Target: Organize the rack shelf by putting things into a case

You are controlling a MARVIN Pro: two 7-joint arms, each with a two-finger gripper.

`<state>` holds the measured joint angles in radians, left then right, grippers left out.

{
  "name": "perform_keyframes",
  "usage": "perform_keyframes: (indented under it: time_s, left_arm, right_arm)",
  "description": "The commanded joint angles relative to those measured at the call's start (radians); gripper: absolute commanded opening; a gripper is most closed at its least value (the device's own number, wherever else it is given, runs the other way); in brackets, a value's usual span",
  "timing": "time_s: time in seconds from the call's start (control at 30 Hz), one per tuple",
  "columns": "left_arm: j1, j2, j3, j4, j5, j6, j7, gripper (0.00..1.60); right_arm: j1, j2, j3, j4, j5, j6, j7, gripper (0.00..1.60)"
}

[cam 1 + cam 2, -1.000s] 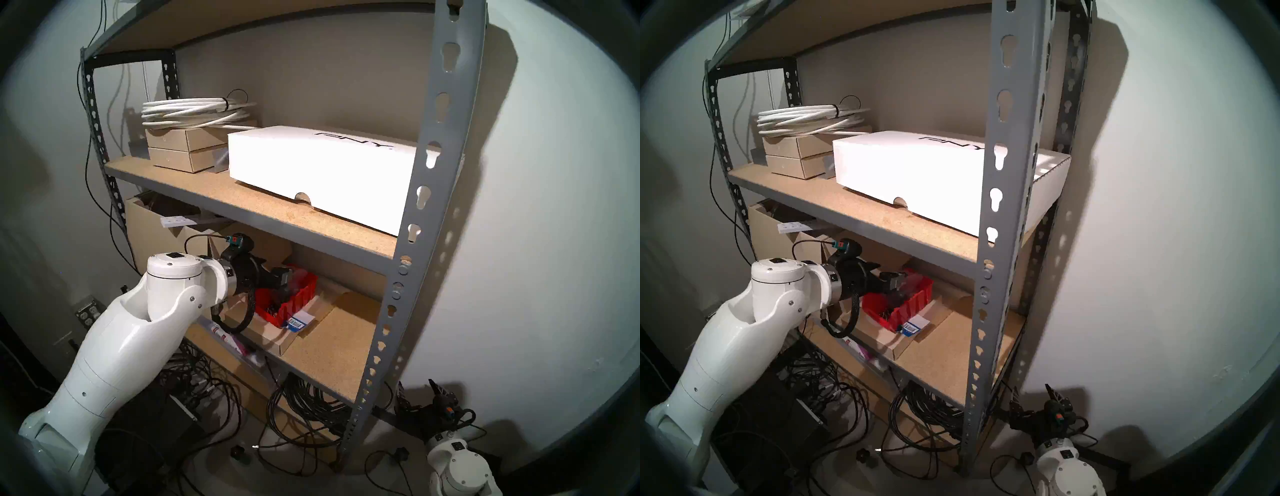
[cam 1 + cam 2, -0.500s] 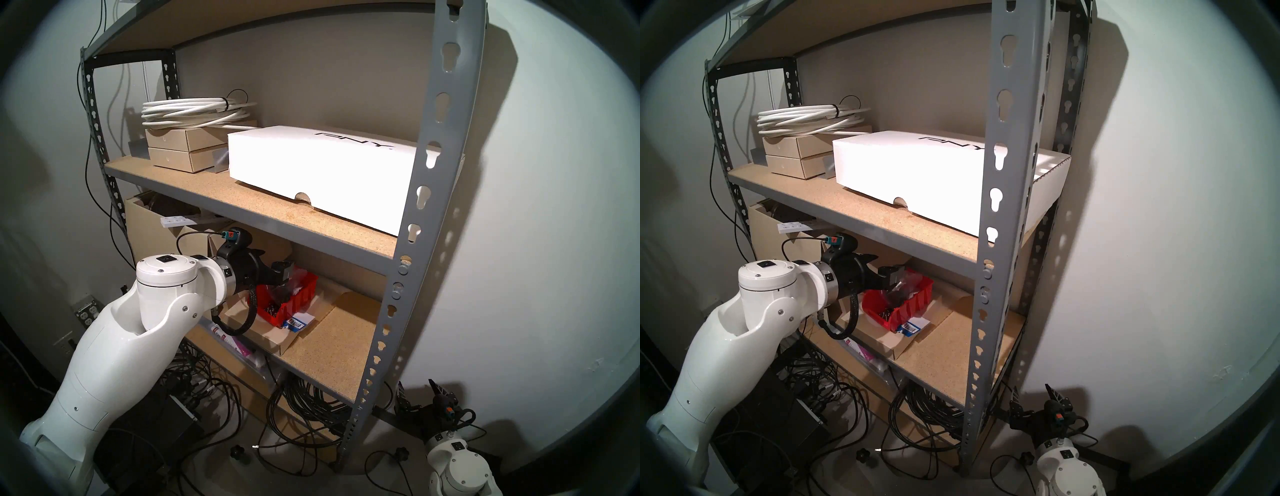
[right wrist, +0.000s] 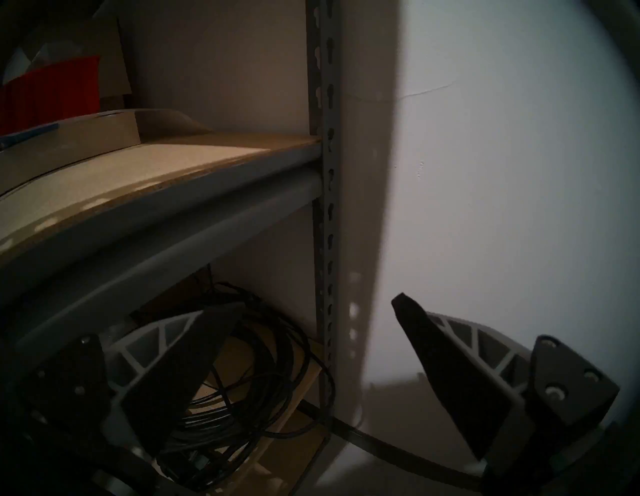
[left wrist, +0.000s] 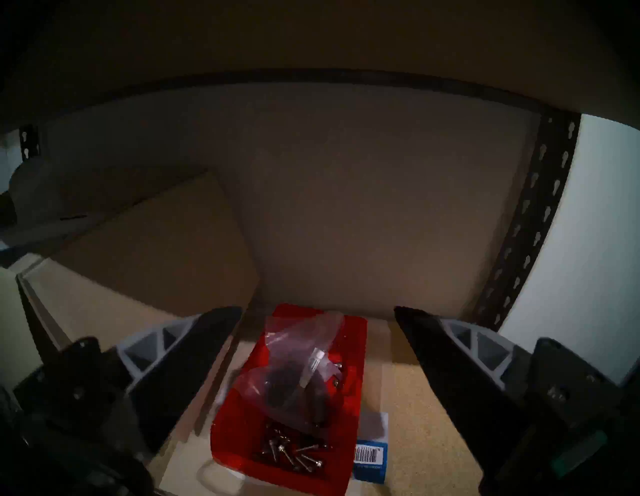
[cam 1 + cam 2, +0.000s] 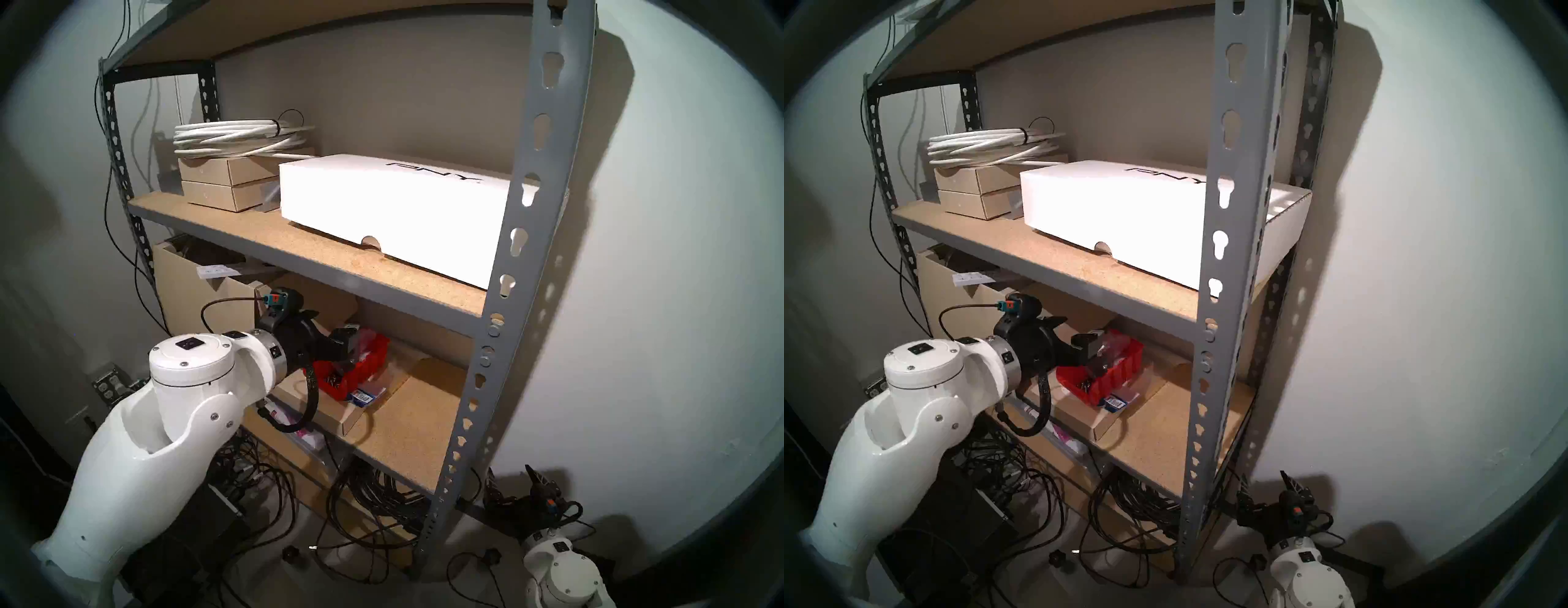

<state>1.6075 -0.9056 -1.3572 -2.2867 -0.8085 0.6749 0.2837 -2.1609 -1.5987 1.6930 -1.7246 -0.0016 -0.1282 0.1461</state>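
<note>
Bag: clear plastic bag (image 4: 298,375) of black parts lies inside the red bin (image 4: 354,388).
Bin: on a flat cardboard box (image 5: 335,414), lower rack shelf (image 5: 418,429).
Packet: labelled packet (image 4: 371,453) just right of the bin.
Left gripper (image 4: 318,313): jaws wide apart, empty, near side of the bin.
Right gripper (image 3: 313,306): jaws apart, empty, low beside the rack.

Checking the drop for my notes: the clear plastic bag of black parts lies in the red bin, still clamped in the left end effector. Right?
Not clamped. The left wrist view shows the clear plastic bag lying in the red bin, but the left end effector is open and holds nothing.
</note>
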Motion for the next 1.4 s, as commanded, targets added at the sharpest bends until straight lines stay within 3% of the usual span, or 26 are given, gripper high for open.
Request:
perform_keyframes:
  time_s: [0.0,0.4,0.67,0.7,0.97,1.2,1.37]
  left_arm:
    - [0.051,-0.004,0.011,-0.084,0.046,-0.03,0.047,1.6]
    - [0.161,0.029,0.031,-0.157,0.113,-0.063,0.091,1.6]
    - [0.202,0.031,0.108,-0.157,0.195,-0.144,0.111,1.6]
    - [0.198,0.043,0.136,-0.157,0.234,-0.152,0.12,1.6]
    - [0.22,0.035,0.192,-0.143,0.306,-0.229,0.145,1.6]
    - [0.238,0.079,0.263,-0.122,0.388,-0.273,0.133,1.6]
    - [0.265,0.102,0.268,-0.104,0.408,-0.326,0.123,1.6]
  right_arm:
    - [0.001,-0.001,0.0,-0.018,0.0,-0.002,0.0,1.6]
    - [0.001,-0.001,0.0,-0.018,0.0,-0.002,0.0,1.6]
    - [0.001,-0.001,0.0,-0.018,0.0,-0.002,0.0,1.6]
    - [0.001,-0.001,0.0,-0.018,0.0,-0.002,0.0,1.6]
    - [0.0,-0.001,0.0,-0.018,0.0,-0.002,0.0,1.6]
    - [0.0,-0.001,0.0,-0.018,0.0,-0.002,0.0,1.6]
    - [0.0,-0.001,0.0,-0.018,0.0,-0.001,0.0,1.6]
